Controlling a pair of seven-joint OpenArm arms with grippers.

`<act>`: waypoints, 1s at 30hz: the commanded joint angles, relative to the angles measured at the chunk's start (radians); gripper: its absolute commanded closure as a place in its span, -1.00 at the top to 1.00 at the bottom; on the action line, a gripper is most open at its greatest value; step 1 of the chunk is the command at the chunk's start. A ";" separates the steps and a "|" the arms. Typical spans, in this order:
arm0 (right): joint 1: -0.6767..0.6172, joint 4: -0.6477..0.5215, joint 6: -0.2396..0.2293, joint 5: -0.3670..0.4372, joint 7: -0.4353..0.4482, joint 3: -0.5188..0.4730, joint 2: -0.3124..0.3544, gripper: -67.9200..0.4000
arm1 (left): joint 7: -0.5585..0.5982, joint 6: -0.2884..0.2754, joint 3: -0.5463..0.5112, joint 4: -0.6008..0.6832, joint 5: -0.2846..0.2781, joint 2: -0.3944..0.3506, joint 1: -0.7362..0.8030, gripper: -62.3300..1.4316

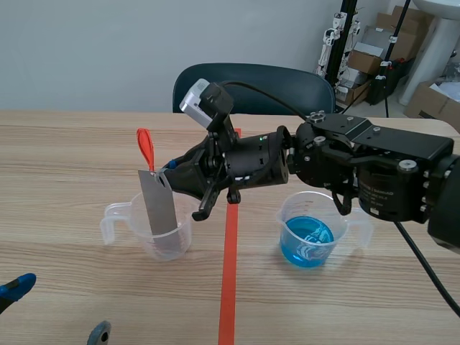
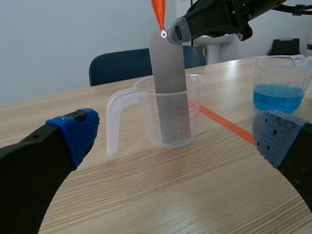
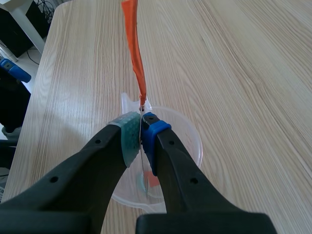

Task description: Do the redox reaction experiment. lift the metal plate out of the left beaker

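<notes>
**Plate clamped at its top, lower end not yet out of the left beaker**

Scene view: found the right gripper [image 1: 169, 176] set past the orange tape line [image 1: 228, 273] and closed on the upper part of the metal plate [image 1: 159, 205], with an orange tag [image 1: 146, 147] at the plate's twelve o'clock. Found the plate upright, its lower end down inside the left beaker [image 1: 169, 241]. Placed the right beaker [image 1: 309, 230], holding blue liquid, at three o'clock of the left one. Placed the left gripper [image 1: 57, 313] at about seven o'clock of the left beaker, well apart.

Left wrist view: saw the left gripper [image 2: 178, 139] spread wide, with nothing between its pads [image 2: 80, 131] and the left beaker [image 2: 114, 122] ahead at twelve o'clock. Saw the foot of the metal plate [image 2: 169, 87] near the beaker floor; could not tell whether touching. Made out red graduation marks [image 2: 183, 114] on the beaker wall, too small to read. Found no brand.

Right wrist view: looked down the thin edge of the metal plate [image 3: 141, 168], pinched between the pads of the right gripper [image 3: 141, 136], over the left beaker [image 3: 194, 146], with the orange tag [image 3: 134, 48] ahead.

Judged best done as a slow, straight pull upward with the plate vertical. Judged sideways travel unwise until the lower edge stood above the rim, since a drag on the wall could tip so light a beaker. Judged a jerk risky too, given the small pinch near the top.
</notes>
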State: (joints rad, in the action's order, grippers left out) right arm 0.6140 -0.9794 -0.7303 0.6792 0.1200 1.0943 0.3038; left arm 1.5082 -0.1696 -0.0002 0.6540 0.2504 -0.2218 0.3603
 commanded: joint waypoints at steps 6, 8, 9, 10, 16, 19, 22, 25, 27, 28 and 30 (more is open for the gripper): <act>0.021 -0.111 -0.015 0.013 0.016 -0.003 0.044 -0.97 | 0.046 -0.002 -0.001 0.003 -0.003 -0.003 0.008 1.00; 0.021 -0.129 -0.015 0.013 0.015 -0.011 0.051 -0.97 | 0.046 -0.002 -0.001 0.003 -0.003 -0.003 0.008 1.00; 0.021 -0.138 -0.015 0.013 0.014 -0.016 0.054 -0.97 | 0.046 -0.002 -0.001 0.003 -0.003 -0.003 0.008 1.00; 0.021 -0.146 -0.015 0.013 0.012 -0.023 0.056 -0.97 | 0.046 -0.002 -0.001 0.003 -0.003 -0.003 0.008 1.00; 0.021 -0.196 -0.015 0.013 -0.003 -0.068 0.076 -0.97 | 0.046 -0.002 -0.001 0.003 -0.003 -0.003 0.008 1.00; 0.021 -0.229 -0.015 0.013 -0.009 -0.085 0.091 -0.97 | 0.046 -0.002 -0.001 0.003 -0.003 -0.003 0.007 1.00; 0.021 -0.274 -0.015 0.013 -0.026 -0.100 0.104 -0.97 | 0.046 -0.002 -0.001 0.003 -0.003 -0.003 0.007 1.00; 0.022 -0.323 -0.015 0.014 -0.047 -0.108 0.113 -0.97 | 0.046 -0.002 -0.001 0.003 -0.003 -0.003 0.007 1.00; 0.031 -0.351 -0.015 0.037 -0.061 -0.108 0.121 -0.97 | 0.046 -0.002 -0.001 0.003 -0.003 -0.003 0.005 1.00; 0.035 -0.362 -0.015 0.057 -0.071 -0.109 0.125 -0.97 | 0.046 -0.002 -0.001 0.003 -0.003 -0.003 0.005 1.00; 0.047 -0.383 -0.015 0.093 -0.088 -0.109 0.135 -0.97 | 0.046 -0.002 -0.001 0.003 -0.003 -0.003 0.005 1.00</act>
State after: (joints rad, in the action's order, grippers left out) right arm 0.6231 -1.3491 -0.7307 0.7540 0.0196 1.0023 0.4286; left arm 1.5082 -0.1696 -0.0002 0.6540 0.2504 -0.2218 0.3603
